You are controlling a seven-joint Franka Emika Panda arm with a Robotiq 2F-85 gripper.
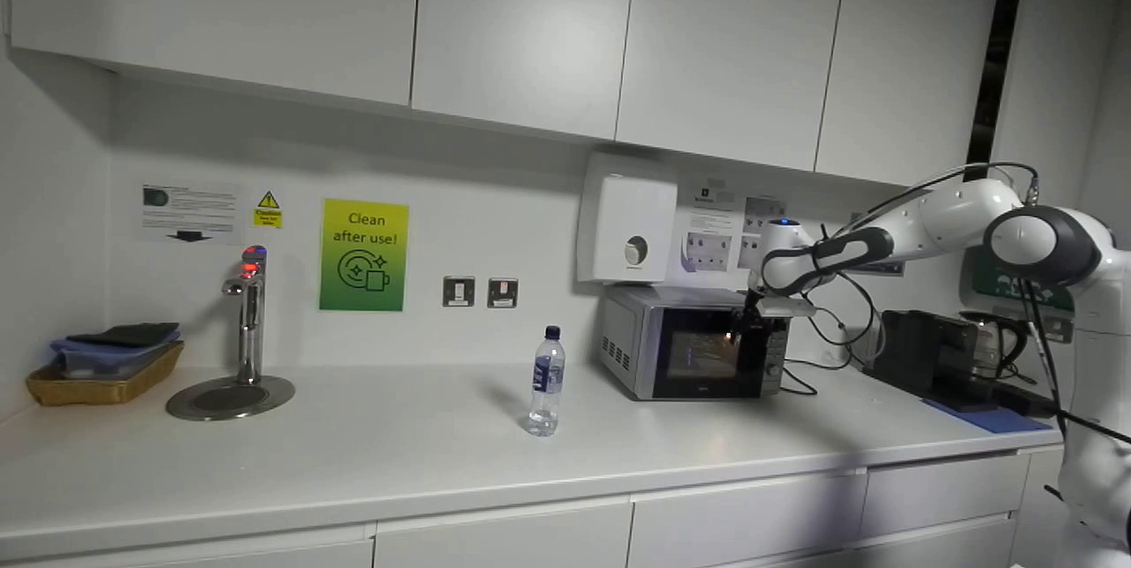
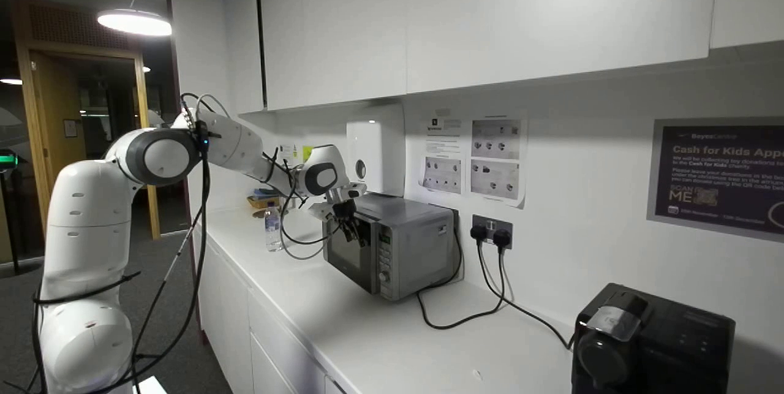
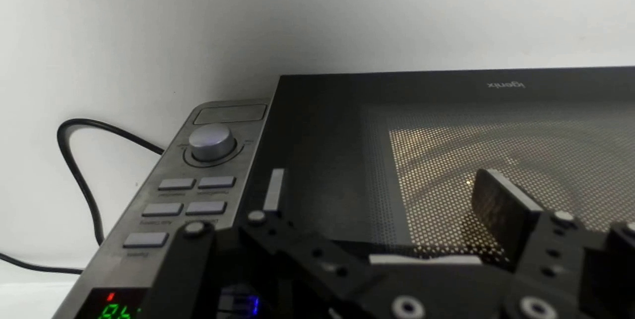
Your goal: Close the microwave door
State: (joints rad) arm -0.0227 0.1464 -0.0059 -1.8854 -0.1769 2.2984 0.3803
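The silver-grey microwave [image 1: 630,347] stands on the counter against the wall; it shows also in the exterior view [image 2: 422,253]. Its black glass door [image 1: 685,378] lies across the front, close to the control panel, also in the exterior view [image 2: 346,259]. In the wrist view, the door [image 3: 322,140] lies beside the silver panel; I cannot tell whether it is fully latched. Light glows behind the mesh window. My gripper [image 3: 382,172] is open and empty, its fingers spread in front of the door; contact cannot be told. It also shows in both exterior views [image 1: 747,325] [image 2: 350,231].
A water bottle [image 1: 546,382] stands on the counter beside the microwave. A white dispenser [image 1: 627,219] hangs above it. Black cables [image 2: 456,320] run along the counter to the sockets. A black coffee machine [image 2: 655,345] stands further along. Wall cupboards [image 1: 733,47] hang overhead.
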